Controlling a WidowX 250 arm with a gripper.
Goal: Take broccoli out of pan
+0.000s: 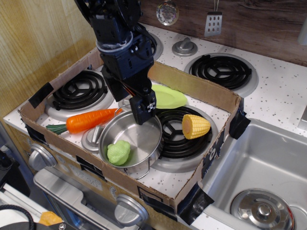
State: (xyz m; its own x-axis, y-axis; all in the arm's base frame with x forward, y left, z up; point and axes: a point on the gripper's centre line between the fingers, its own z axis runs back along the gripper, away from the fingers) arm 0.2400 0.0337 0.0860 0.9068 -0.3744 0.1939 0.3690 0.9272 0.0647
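We're hovering the pincer (136, 103) over the pan's (144, 125) far rim; it's open. Broccoli (118, 152) is sitting inside the pan, near side. Corn (195, 126) is lying just right, carrot (91, 120) left.

No legible text, label, brand, number or sign is seen anywhere on the stove top, the cardboard tray or the toys around the gripper (136, 103). A small pale patch is noted on one gripper finger (150, 106), but its marks are too small to be read.
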